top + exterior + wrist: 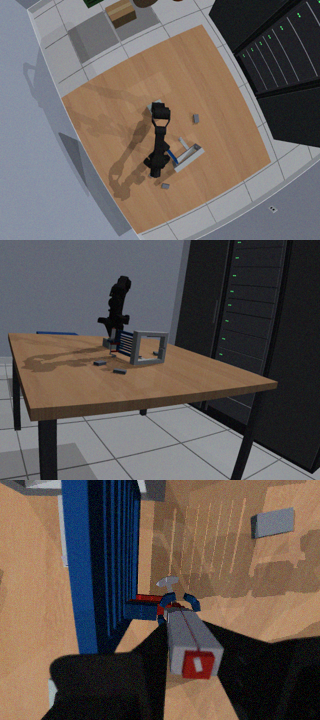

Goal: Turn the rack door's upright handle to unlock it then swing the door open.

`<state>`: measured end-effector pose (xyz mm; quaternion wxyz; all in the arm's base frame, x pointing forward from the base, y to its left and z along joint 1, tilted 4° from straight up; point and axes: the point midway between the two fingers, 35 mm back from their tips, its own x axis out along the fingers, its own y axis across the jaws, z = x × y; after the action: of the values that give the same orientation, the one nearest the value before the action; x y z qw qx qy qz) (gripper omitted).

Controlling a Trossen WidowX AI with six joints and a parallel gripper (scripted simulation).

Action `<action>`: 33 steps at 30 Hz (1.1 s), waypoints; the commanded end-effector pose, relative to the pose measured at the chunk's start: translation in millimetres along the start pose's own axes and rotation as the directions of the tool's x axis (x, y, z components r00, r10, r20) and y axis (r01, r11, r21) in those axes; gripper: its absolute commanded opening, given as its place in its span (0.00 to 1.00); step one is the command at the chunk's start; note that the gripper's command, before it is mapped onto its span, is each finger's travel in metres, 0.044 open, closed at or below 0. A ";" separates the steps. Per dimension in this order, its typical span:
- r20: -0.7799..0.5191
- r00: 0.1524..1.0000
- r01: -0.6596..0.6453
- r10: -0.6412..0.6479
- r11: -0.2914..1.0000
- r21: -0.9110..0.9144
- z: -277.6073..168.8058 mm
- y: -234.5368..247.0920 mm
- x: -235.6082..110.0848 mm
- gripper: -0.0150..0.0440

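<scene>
Two fingers of your hand grip the grey handle; the blue door stands open.

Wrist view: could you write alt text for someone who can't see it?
A black gripper grips a grey, red-ended handle beside a blue slatted door, above a wooden table; a grey block lies at upper right.
</scene>
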<state>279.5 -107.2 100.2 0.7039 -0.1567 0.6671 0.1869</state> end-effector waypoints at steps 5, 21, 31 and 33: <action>-0.002 1.000 -0.004 0.004 1.000 -0.009 0.0 0.6 0.1 0.76; -0.002 1.000 -0.004 0.004 1.000 -0.009 0.9 -1.1 -19.3 0.76; -0.002 1.000 -0.004 0.004 1.000 -0.009 0.9 -1.6 -32.8 0.76; -0.002 1.000 -0.004 0.004 1.000 -0.009 0.9 -1.7 -35.5 0.76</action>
<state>278.3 -109.9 127.6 0.6984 -0.1568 0.6717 0.1909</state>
